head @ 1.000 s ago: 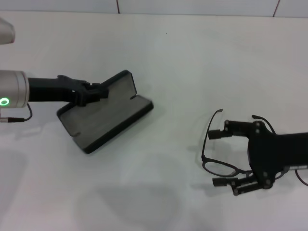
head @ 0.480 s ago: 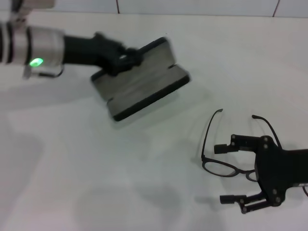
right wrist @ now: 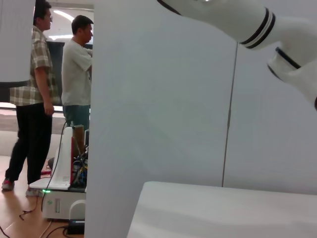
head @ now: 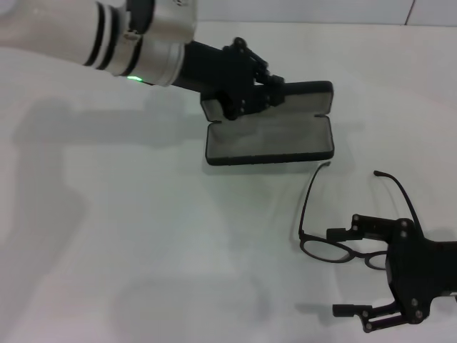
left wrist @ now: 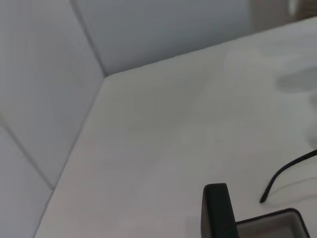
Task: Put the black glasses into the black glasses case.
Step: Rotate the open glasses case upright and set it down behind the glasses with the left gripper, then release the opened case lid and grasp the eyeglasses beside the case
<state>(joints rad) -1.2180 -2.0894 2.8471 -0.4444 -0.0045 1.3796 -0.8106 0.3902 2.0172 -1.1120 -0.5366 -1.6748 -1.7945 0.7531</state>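
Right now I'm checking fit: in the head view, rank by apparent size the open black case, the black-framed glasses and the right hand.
1. Open black hard glasses case
2. Thin black-framed glasses and black right hand: look alike; the hand sits nearer the camera, so unsure.

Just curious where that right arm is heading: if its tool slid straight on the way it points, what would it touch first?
Hard to say: the open right tool overlaps the black glasses in the head view, but its height above the table is unclear.

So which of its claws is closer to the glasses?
The right gripper, open above the front of the glasses. The left gripper is farther off, holding the open case.
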